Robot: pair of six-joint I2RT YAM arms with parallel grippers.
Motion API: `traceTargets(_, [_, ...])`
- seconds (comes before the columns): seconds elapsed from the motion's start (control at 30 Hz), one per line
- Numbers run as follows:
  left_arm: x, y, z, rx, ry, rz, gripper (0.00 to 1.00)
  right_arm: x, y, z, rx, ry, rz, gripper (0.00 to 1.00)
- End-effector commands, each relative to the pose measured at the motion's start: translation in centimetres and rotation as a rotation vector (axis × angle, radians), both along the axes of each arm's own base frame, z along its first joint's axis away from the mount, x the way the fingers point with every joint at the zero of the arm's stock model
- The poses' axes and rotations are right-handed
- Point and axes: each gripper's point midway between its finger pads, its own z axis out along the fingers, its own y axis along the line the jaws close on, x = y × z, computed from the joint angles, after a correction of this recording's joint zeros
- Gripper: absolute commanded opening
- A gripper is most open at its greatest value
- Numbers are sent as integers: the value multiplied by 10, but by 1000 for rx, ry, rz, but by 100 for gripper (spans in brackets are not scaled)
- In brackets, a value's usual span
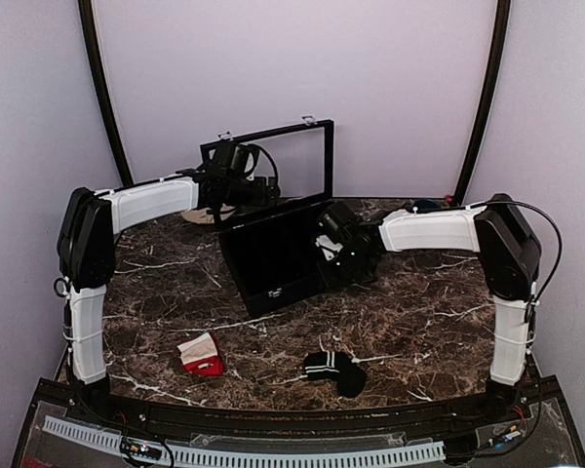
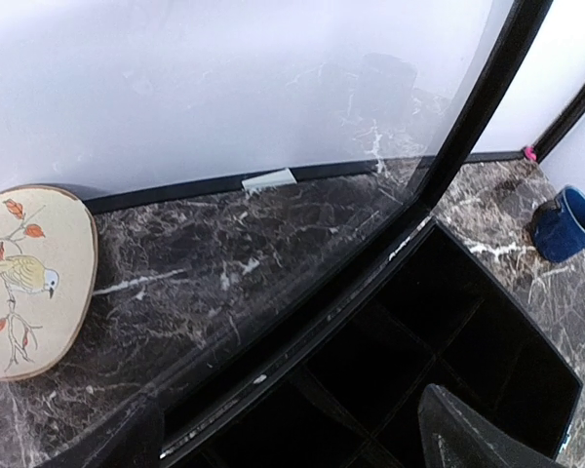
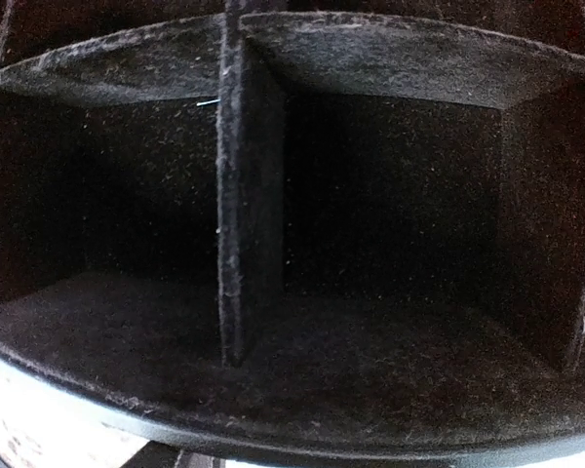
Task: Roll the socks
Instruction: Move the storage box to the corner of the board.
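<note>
Nearest the arm bases, on the near part of the marble table (image 1: 419,322), lie the red socks (image 1: 203,356), bunched with the white cuff uppermost. A dark striped bundle (image 1: 333,369) sits well apart to their right. Neither is touched by an arm, and whether the red socks are already rolled cannot be told at this size.

Farther back, the open black case (image 1: 263,273) stands mid-table with its framed lid (image 1: 330,161) raised behind it. The left gripper (image 2: 292,429) hangs by the lid's edge, fingers (image 2: 463,439) spread wide and holding nothing. Its camera also takes in a round bird-painted plate (image 2: 24,283) and a blue mug (image 2: 567,222) by the back wall.

The right gripper (image 1: 333,255) is lowered over the case. Its wrist view shows only dark felt compartments split by a divider (image 3: 236,195), with nothing in those visible. Its fingers, part shut, do not show, so any load cannot be told.

Judged step: both arms are occupied at the case, not at the socks, so rolling is not in hand.

Next move, as a judgement: an arm must leave the case, travel to the near edge and descend open-fingered onto the red socks. It should pinch the soft fabric at one end, while the other arm pins it against sliding.
</note>
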Motion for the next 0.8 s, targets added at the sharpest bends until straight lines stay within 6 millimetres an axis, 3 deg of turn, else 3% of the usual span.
traceTargets(0.0, [13,0,19,-46,-37,10,94,41,14,16,53,-112,4,38])
traceTargets(0.3, [33,6,25,-73,-53,33,93,76,18,23,72,-150,-19,38])
traceTargets(0.77, [43,3,29,-95,-59,30,94,108,17,23,78,-170,-53,38])
